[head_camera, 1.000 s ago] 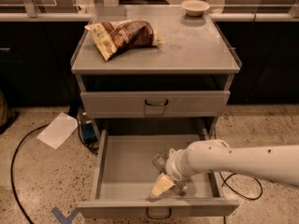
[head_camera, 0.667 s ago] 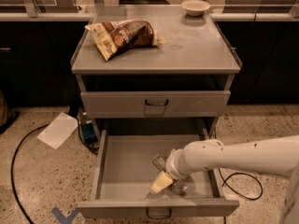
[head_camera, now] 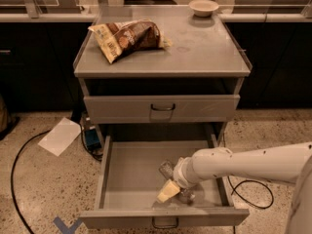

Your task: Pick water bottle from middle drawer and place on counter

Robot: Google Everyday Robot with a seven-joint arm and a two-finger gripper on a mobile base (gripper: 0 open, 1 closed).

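Note:
The middle drawer (head_camera: 131, 172) is pulled open below the closed upper drawer. The water bottle (head_camera: 167, 169) lies on the drawer floor right of centre; it is clear and mostly covered by my gripper. My gripper (head_camera: 171, 191) reaches in from the right on a white arm, low inside the drawer and right at the bottle, with its pale yellow tip near the front wall. The counter (head_camera: 195, 52) is the grey cabinet top above.
A brown snack bag (head_camera: 127, 37) lies on the counter's left part and a small white bowl (head_camera: 204, 6) sits at its back right. A white paper sheet (head_camera: 59, 136), a blue box (head_camera: 90, 135) and black cables (head_camera: 14, 165) lie on the floor to the left.
The gripper has stayed in nearly the same spot over the bottle. The arm's far end has risen slightly at the right.

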